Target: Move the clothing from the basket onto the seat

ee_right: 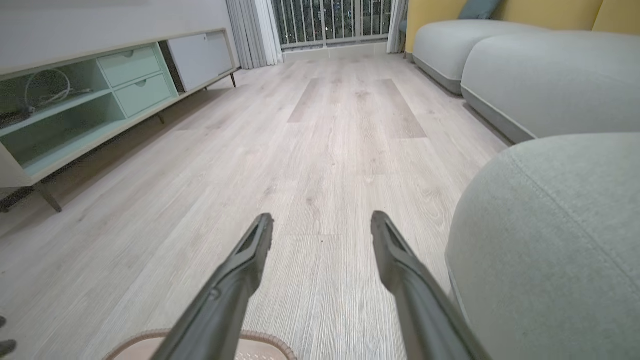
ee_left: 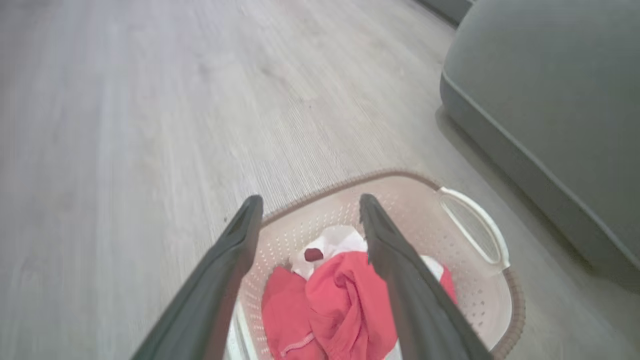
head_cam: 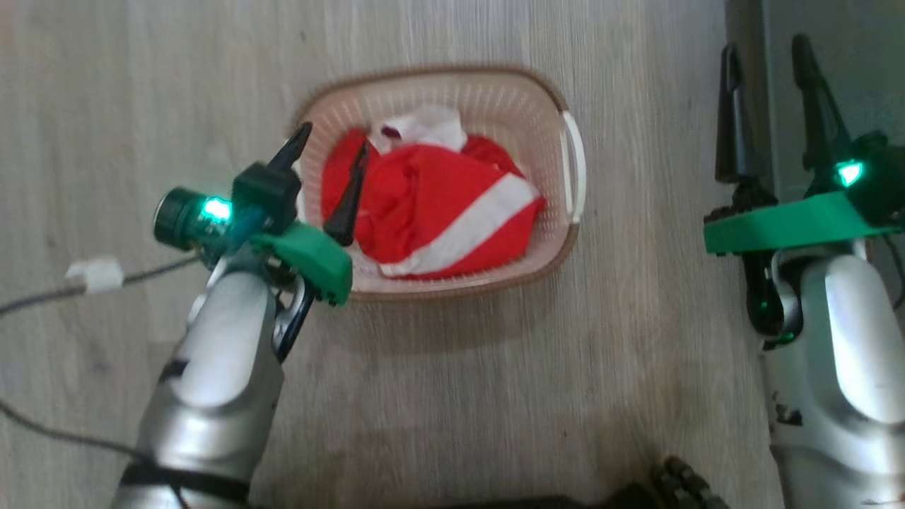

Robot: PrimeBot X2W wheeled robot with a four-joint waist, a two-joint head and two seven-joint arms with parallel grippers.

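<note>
Clothing (head_cam: 431,212) lay heaped in the basket (head_cam: 495,95). The left gripper (head_cam: 334,138) hung above its edge, wide open and empty; the right gripper (head_cam: 765,48), likewise, was near the seat (ee_right: 550,240). Descending there, one finger could catch the rim.

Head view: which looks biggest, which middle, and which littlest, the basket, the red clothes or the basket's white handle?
1. The basket looks largest.
2. The clothing, lying inside it, looks smaller.
3. The white handle on the basket's side looks smallest.
All three sit about equally far from the camera, so the order seems safe.
</note>
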